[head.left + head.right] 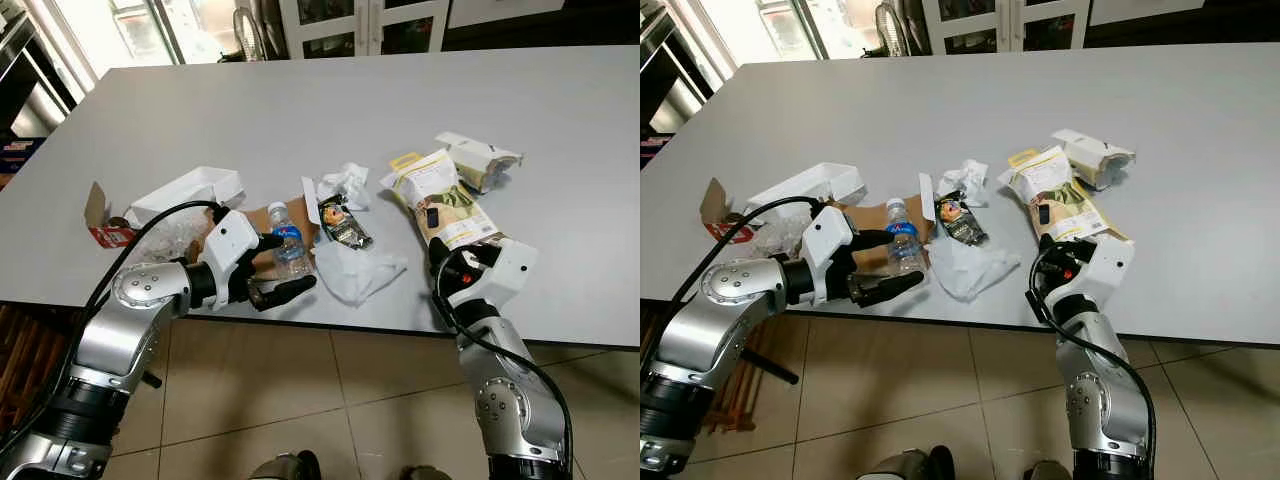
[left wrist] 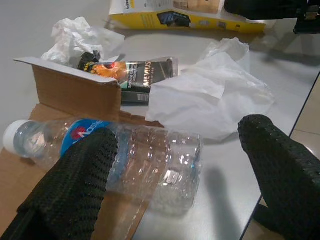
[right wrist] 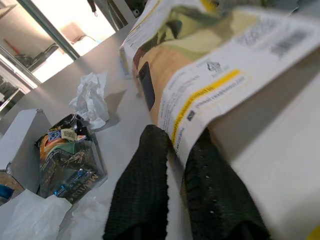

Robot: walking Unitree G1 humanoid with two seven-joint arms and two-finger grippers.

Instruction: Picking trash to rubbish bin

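Two end effectors worked at the desk's point(image 1: 560, 110) near edge: the left end effector point(image 1: 277, 268), fingers spread, flanked the plastic bottle point(image 1: 289, 247) lying on cardboard point(image 2: 70, 95); the right end effector point(image 3: 175, 175) pinched the snack bag's point(image 1: 440, 198) corner. Grasping seemed underway; next, closing on the bottle.

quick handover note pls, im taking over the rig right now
Left gripper: open, fingers either side of the clear plastic water bottle with blue label lying on brown cardboard at the near table edge; not closed yet.
Right gripper: shut on the corner of the yellow and white snack pouch.
On the grey table: crumpled white tissue, dark foil wrapper, white paper sheet, white boxes.
Nothing lifted; all trash left.
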